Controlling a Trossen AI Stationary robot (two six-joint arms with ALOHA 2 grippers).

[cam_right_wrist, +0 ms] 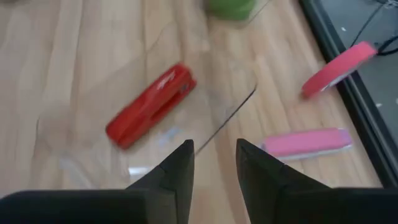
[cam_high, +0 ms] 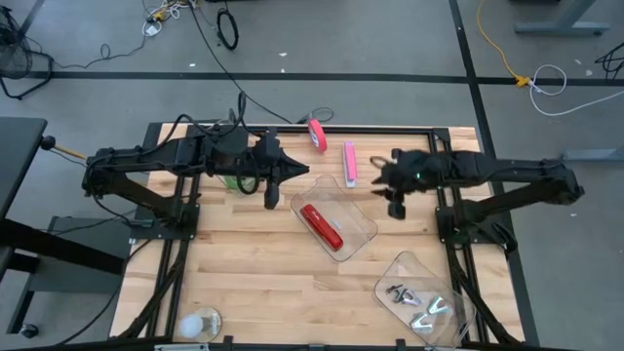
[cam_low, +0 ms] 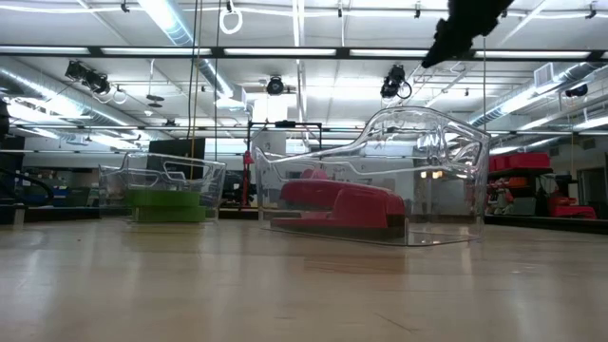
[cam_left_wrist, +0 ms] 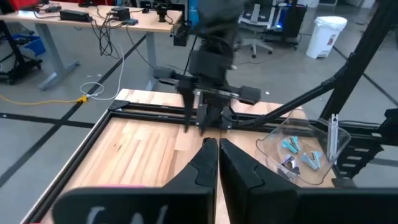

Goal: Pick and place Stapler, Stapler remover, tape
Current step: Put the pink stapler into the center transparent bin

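Red stapler [cam_high: 321, 224]: lying flat in a clear tray [cam_high: 356, 239] at mid-worktop [cam_high: 253, 273]. Right pincer [cam_high: 394, 195]: raised, fingers apart and empty, just beside the tray's far right edge, stapler below it and to its left. Left pincer [cam_high: 297, 172]: fingers together, above the tray's far left corner. Pink tape [cam_high: 317, 134]: at the worktop's far edge.
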